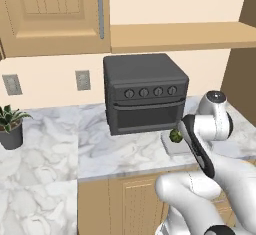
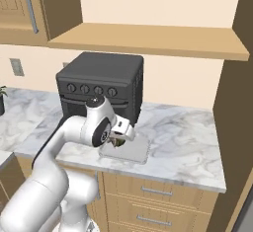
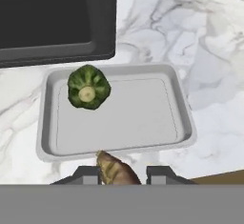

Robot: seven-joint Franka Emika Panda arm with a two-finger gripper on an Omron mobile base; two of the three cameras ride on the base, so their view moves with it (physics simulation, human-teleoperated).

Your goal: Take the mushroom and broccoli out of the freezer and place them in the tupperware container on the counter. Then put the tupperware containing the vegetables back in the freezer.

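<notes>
The pale grey tupperware container (image 3: 138, 118) lies on the marbled counter (image 3: 214, 42), just in front of the black oven. The dark-green broccoli (image 3: 88, 87) rests in the tray's far left corner, stem end up. My gripper (image 3: 123, 174) hovers over the tray's near rim, shut on the tan-brown mushroom (image 3: 114, 169) held between its fingertips. From the base, the tray (image 2: 136, 151) sits near the counter's front edge with the gripper (image 2: 118, 138) just above its left end. The broccoli (image 1: 175, 136) also peeks out beside my forearm. The freezer is out of view.
The black countertop oven (image 1: 145, 91) stands right behind the tray against the wall. A potted plant (image 1: 10, 125) sits far left on the counter (image 1: 100, 149). A wooden shelf (image 2: 148, 39) and cabinets hang overhead. Bare counter (image 2: 188, 142) spreads to the tray's right.
</notes>
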